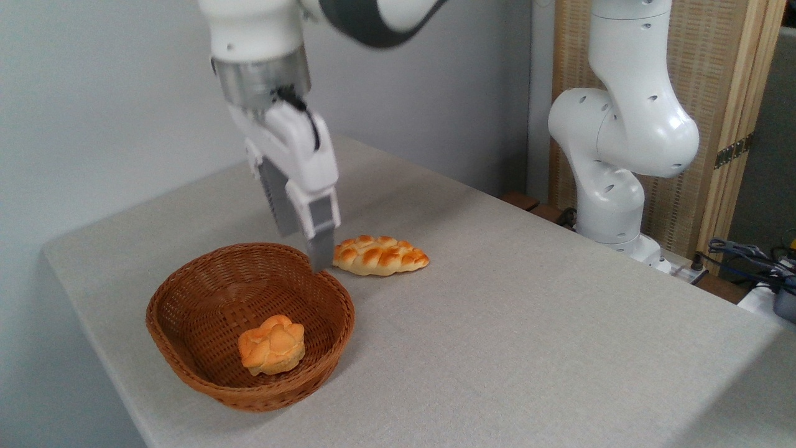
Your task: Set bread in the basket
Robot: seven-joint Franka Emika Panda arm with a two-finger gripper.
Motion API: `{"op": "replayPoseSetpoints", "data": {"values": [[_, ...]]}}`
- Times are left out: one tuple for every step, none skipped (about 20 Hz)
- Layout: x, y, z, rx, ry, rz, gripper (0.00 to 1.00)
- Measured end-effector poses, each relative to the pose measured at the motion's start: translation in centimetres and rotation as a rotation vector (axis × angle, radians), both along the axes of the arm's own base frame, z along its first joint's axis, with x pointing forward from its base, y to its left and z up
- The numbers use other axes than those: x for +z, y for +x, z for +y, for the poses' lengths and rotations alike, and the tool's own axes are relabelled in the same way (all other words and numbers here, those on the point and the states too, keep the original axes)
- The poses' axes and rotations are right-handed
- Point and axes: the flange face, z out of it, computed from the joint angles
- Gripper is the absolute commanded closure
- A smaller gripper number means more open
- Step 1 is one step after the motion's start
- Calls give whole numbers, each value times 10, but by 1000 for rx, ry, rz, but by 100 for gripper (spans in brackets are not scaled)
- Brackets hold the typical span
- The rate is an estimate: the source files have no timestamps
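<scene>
The bread, a small round orange-golden bun with a lumpy top, lies inside the basket toward its near side. The basket is an oval brown wicker one with low sides, standing on the table's left part. My gripper hangs above the basket's far rim, pointing down, well clear of the bun. Its two grey fingers stand apart and hold nothing.
A longer braided loaf lies on the grey tablecloth just right of the basket's far rim, close to my fingertips. The arm's white base stands at the back right. Cables lie at the far right edge.
</scene>
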Motion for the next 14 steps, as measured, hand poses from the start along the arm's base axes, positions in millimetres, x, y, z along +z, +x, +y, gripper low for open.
{"op": "replayPoseSetpoints", "data": {"values": [[9,-3,4,26,0,3,0],[17,-5,7,51,0,-1,0],[25,-8,10,70,0,-10,0],[31,-12,14,80,0,-12,0],[33,-15,16,83,0,-10,0],[35,-16,17,84,1,-8,0],[35,-16,17,83,1,-7,0],[35,-16,16,82,1,-6,0],[34,-16,15,81,1,-6,0],[34,-16,15,80,6,-6,0],[33,-16,17,77,33,-7,0],[33,-16,16,71,52,-9,0],[33,-16,10,57,71,-11,0],[33,-17,6,51,76,-11,0]]}}
